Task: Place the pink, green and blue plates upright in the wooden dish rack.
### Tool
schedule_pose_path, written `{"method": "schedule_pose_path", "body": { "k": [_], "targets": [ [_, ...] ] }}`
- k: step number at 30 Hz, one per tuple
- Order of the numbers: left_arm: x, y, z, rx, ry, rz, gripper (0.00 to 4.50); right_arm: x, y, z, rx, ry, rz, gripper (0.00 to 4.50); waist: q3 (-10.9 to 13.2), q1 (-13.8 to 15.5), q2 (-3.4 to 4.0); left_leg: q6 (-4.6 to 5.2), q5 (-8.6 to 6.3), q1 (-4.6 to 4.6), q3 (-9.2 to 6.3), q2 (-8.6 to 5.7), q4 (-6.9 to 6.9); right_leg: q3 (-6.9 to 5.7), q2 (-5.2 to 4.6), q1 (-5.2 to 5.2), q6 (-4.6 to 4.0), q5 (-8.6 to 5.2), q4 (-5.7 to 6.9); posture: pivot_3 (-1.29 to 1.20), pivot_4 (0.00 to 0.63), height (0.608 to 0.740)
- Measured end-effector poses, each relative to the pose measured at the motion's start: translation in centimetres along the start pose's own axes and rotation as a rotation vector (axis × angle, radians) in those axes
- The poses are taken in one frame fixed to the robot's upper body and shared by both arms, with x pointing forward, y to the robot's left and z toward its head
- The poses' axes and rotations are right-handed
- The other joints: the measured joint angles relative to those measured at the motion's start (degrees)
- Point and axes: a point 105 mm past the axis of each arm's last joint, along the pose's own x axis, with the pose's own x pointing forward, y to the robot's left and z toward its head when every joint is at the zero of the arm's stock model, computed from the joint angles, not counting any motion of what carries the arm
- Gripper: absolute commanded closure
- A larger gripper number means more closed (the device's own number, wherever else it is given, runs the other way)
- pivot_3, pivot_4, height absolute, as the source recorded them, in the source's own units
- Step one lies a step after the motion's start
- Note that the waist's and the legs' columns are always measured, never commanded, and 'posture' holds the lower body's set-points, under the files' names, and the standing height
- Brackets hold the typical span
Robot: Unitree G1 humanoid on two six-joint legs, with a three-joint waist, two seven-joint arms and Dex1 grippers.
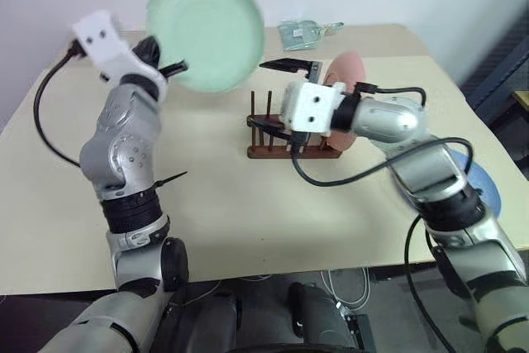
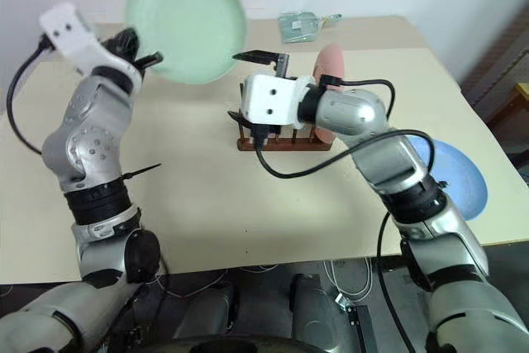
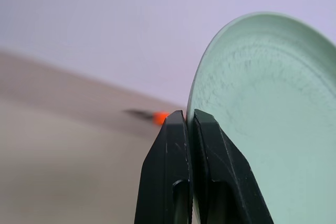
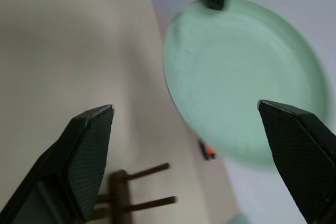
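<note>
Left wrist view: left gripper (image 3: 190,121) clamped tight on the rim of the green plate (image 3: 268,124), fingers pressed together on either side of the edge. Held in the air above the desk (image 1: 215,212), plate face tilted up, just left of the wooden dish rack (image 1: 277,134). Right gripper (image 4: 184,145) spread wide and empty, fingers apart, facing the green plate from beside the rack. Pink plate (image 1: 345,72) standing upright in the rack, partly hidden behind the right arm. Blue plate (image 2: 459,173) lying flat on the desk at the right edge, well apart from the rack.
</note>
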Motion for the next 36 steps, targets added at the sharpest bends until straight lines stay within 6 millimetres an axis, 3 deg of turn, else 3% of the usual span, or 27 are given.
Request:
{"method": "schedule_pose_path", "body": {
  "k": [5, 8, 15, 18, 19, 21, 23, 26, 28, 29, 31, 34, 36],
  "targets": [
    [-0.3, -1.7, -1.0, -0.017, 0.081, -0.063, 4.44, 1.1, -0.6, -1.7, -0.147, 0.056, -0.033, 0.0, 0.0, 0.0, 0.01, 0.0, 0.0, -0.06, 0.0, 0.01, -0.01, 0.01, 0.01, -0.07, 0.0, 0.0, 0.01, 0.0, 0.15, 0.74],
    [-0.7, -2.6, -1.0, -0.029, 0.095, -0.099, 4.5, 1.2, -0.4, -2.7, -0.199, 0.079, -0.029, 0.83, 0.0, 0.1, 0.01, 0.0, 0.01, -0.06, 0.01, 0.01, 0.0, 0.02, 0.01, -0.05, 0.0, 0.0, 0.0, 0.0, 0.15, 0.74],
    [-0.9, -3.0, -0.9, -0.057, 0.108, -0.115, 4.5, 1.5, 0.8, -2.9, -0.241, 0.071, 0.012, 4.42, 0.0, 0.1, 0.01, -0.02, 0.02, -0.05, 0.0, 0.0, 0.0, 0.03, 0.02, -0.04, -0.01, 0.0, 0.0, 0.0, 0.15, 0.74],
    [-1.0, -3.1, -0.4, -0.098, 0.091, -0.139, 3.58, 1.6, 1.1, -2.8, -0.245, 0.063, 0.014, 4.5, 0.1, 0.1, 0.05, -0.03, 0.02, -0.04, 0.03, 0.0, 0.0, 0.06, 0.03, -0.04, -0.01, 0.0, 0.01, 0.0, 0.15, 0.74],
    [-1.0, -3.0, -0.1, -0.124, 0.073, -0.147, 3.08, 1.5, 1.0, -3.0, -0.246, 0.073, 0.01, 4.5, 0.1, 0.1, 0.05, -0.04, 0.03, -0.04, 0.03, 0.01, 0.0, 0.07, 0.03, -0.04, -0.01, 0.0, 0.0, 0.0, 0.15, 0.74],
    [-0.7, -2.3, 1.3, -0.167, 0.001, -0.128, 2.09, 1.4, 0.8, -3.0, -0.245, 0.076, -0.005, 4.5, 0.1, 0.2, 0.05, -0.06, 0.04, -0.05, 0.02, 0.01, 0.0, 0.07, 0.03, -0.05, -0.02, 0.01, 0.0, 0.0, 0.15, 0.74],
    [-0.3, -0.3, 4.0, -0.149, -0.12, -0.048, 1.18, 1.2, 0.5, -3.0, -0.23, 0.075, -0.028, 4.5, 0.1, 0.0, 0.05, -0.07, 0.05, -0.02, 0.03, 0.01, -0.04, 0.07, 0.04, -0.06, -0.02, 0.01, 0.0, 0.0, 0.15, 0.74],
    [-0.8, 4.5, 7.9, 0.064, -0.286, 0.121, 1.18, 0.3, -0.5, -2.8, -0.121, 0.05, -0.114, 4.5, 0.1, -0.4, 0.09, -0.33, 0.19, 0.05, 0.08, 0.05, -0.17, 0.12, 0.08, -0.13, -0.03, 0.01, 0.03, 0.0, 0.15, 0.74],
    [-1.2, 7.1, 8.3, 0.167, -0.315, 0.185, 1.18, -0.4, -1.9, -1.9, -0.005, -0.001, -0.19, 4.5, 0.1, -0.1, 0.1, -0.3, 0.18, 0.01, 0.07, 0.05, -0.17, 0.12, 0.07, -0.14, -0.03, 0.01, 0.04, 0.0, 0.15, 0.74],
    [-1.4, 7.9, 7.6, 0.234, -0.297, 0.172, 1.18, -0.7, -2.7, -1.0, 0.093, -0.057, -0.233, 4.5, 0.1, -0.1, 0.12, -0.22, 0.13, 0.01, 0.07, 0.05, -0.16, 0.12, 0.07, -0.13, -0.03, 0.01, 0.03, 0.0, 0.15, 0.74],
    [-1.9, 8.4, 4.0, 0.367, -0.188, 0.082, 1.18, -1.7, -4.6, 1.3, 0.311, -0.197, -0.311, 4.5, 0.1, 0.2, 0.15, -0.1, 0.07, -0.02, 0.02, 0.04, -0.11, 0.11, 0.05, -0.08, -0.05, 0.02, 0.06, 0.0, 0.15, 0.74],
    [-4.3, 7.6, -4.9, 0.487, 0.095, -0.174, 1.18, -4.1, -6.8, 4.3, 0.743, -0.452, -0.369, 4.5, 0.1, 0.5, 0.15, 0.0, 0.01, -0.06, -0.08, 0.03, -0.04, 0.1, -0.01, 0.0, -0.13, 0.01, 0.02, 0.0, 0.15, 0.74],
    [-7.4, 6.1, -11.0, 0.455, 0.298, -0.373, 1.18, -5.6, -7.2, 5.1, 1.005, -0.564, -0.388, 4.5, 0.1, 0.3, 0.16, 0.04, -0.02, -0.1, -0.08, 0.07, -0.04, 0.1, -0.04, -0.05, -0.33, -0.08, 0.01, 0.0, 0.15, 0.74]
  ]
}}
